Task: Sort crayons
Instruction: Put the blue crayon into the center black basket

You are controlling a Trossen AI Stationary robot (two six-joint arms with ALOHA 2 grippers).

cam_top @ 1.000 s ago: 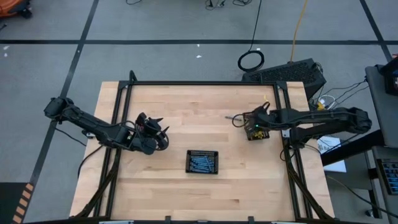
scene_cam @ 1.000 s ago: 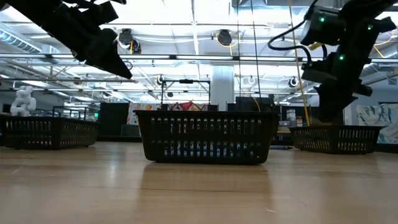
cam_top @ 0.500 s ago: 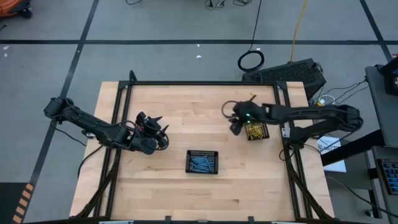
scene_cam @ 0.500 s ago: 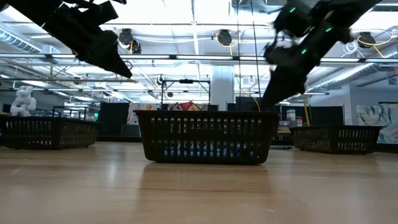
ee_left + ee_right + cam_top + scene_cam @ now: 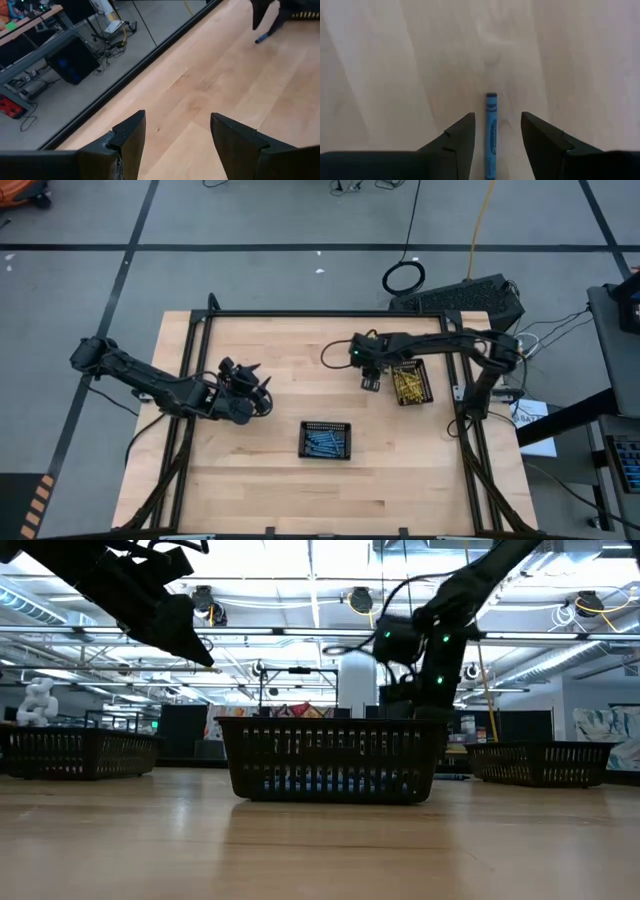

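We look down on a pale wooden table (image 5: 300, 480) inside a black frame, grey floor all around it. A single blue crayon (image 5: 491, 135) lies flat on the bare wood, lengthwise between the two fingers of the right gripper (image 5: 493, 145), which stand apart on either side of it without touching it. From above, that right gripper (image 5: 370, 380) hangs over the far middle of the table, just beside a black tray (image 5: 425, 383) holding yellow crayons (image 5: 406, 387). Nearer the front edge, a second black tray (image 5: 326, 426) holds blue crayons (image 5: 324, 443). In the low view this tray (image 5: 331, 760) stands in the centre, with another tray (image 5: 75, 753) far off on each side. The left gripper (image 5: 177, 140) waits above the table's left part, its fingers spread wide over bare wood.
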